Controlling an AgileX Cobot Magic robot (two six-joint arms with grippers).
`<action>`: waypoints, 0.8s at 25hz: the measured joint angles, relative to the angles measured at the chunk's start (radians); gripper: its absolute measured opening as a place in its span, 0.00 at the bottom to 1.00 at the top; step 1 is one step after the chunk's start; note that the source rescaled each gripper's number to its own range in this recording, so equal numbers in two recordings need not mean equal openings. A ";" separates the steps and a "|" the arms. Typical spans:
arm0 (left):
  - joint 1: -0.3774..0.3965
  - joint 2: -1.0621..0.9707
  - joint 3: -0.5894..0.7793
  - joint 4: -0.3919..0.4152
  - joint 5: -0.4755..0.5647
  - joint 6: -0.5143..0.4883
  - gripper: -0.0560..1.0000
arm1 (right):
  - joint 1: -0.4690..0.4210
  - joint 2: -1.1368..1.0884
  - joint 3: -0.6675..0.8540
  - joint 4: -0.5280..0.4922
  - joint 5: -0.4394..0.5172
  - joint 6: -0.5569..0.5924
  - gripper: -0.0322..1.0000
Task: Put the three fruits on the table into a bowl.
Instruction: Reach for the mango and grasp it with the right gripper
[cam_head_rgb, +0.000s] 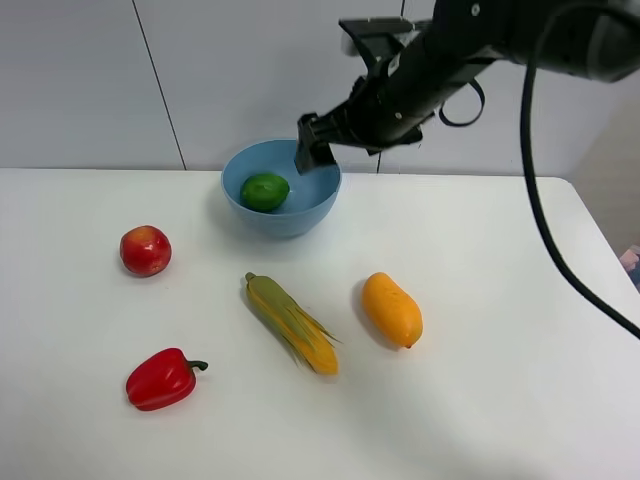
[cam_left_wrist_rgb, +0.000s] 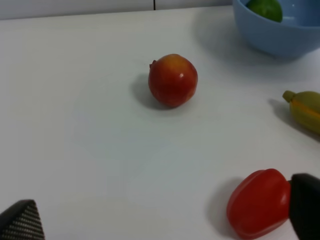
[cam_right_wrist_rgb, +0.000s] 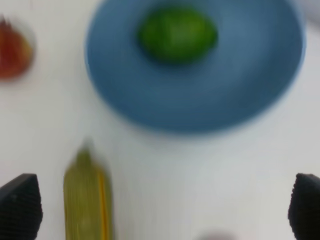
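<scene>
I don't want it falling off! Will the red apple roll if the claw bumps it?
The apple looks round and sits free on the flat table, so a sideways bump would probably roll it. Its skin looks shiny, so it may slip when pinched.

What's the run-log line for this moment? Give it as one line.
lime in bowl | apple, mango on table | right gripper open, empty, over bowl | left gripper open, empty
</scene>
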 joint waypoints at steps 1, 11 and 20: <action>0.000 0.000 0.000 0.000 0.000 0.000 1.00 | 0.000 -0.016 0.061 -0.012 -0.004 0.019 0.99; 0.000 0.000 0.000 0.000 0.000 0.000 1.00 | 0.000 -0.032 0.463 -0.060 -0.185 0.112 0.99; 0.000 0.000 0.000 0.000 0.000 0.000 1.00 | 0.000 0.089 0.497 -0.060 -0.239 0.161 0.99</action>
